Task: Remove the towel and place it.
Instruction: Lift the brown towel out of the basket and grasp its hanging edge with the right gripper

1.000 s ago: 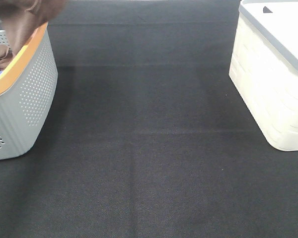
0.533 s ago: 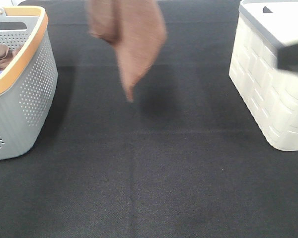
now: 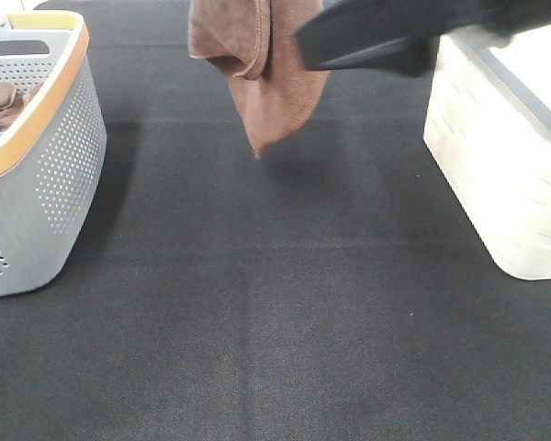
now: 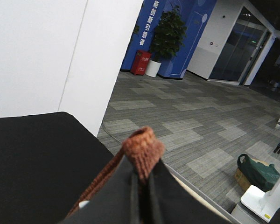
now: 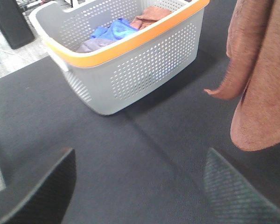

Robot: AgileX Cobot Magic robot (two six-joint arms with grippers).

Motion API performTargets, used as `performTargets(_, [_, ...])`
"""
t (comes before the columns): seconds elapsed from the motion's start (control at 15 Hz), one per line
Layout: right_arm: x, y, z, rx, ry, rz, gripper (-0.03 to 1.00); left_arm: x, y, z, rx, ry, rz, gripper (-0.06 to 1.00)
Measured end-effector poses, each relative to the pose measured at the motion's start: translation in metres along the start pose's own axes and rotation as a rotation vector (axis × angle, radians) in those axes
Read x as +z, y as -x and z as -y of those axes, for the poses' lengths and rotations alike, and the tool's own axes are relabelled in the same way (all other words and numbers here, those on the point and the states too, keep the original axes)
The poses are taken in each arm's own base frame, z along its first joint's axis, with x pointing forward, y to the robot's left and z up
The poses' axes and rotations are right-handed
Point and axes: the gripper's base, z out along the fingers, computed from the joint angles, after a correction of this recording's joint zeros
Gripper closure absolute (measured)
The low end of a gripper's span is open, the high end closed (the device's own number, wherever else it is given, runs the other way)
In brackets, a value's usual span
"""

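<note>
Left end effector (image 4: pixel 141 177), clamped shut on the towel (image 3: pixel 271 87), has lifted it clear of the basket (image 3: pixel 55 156), toward the wide-open right end effector (image 5: pixel 137 186), which has yet to grasp it.

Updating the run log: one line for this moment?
left tool: shut on towel | towel: hanging over table, outside basket | right tool: open, empty

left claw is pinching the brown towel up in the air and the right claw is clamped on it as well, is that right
Not quite. The left claw does pinch the brown towel up in the air, but the right claw is not clamped on it. The right wrist view shows its jaws wide open, with the towel hanging ahead of them, not between them.
</note>
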Motion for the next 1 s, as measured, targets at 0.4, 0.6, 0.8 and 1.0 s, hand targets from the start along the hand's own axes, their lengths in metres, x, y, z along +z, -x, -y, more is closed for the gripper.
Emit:
performTargets(0.4, [0.076, -0.004, 0.019, 0.090, -0.138, 0.049, 0.24, 0.001, 0.000, 0.003, 0.014, 0.002, 0.009, 0.94])
performTargets(0.6, [0.087, -0.004, 0.033, 0.185, -0.244, 0.125, 0.24, 0.001, 0.000, 0.003, 0.014, 0.002, 0.009, 0.94])
performTargets(0.8, [0.097, -0.007, 0.043, 0.198, -0.308, 0.140, 0.24, 0.001, 0.000, 0.003, 0.014, 0.002, 0.009, 0.94])
performTargets(1.0, [0.109, -0.006, 0.047, 0.202, -0.309, 0.126, 0.24, 0.001, 0.000, 0.003, 0.026, 0.003, 0.009, 0.94])
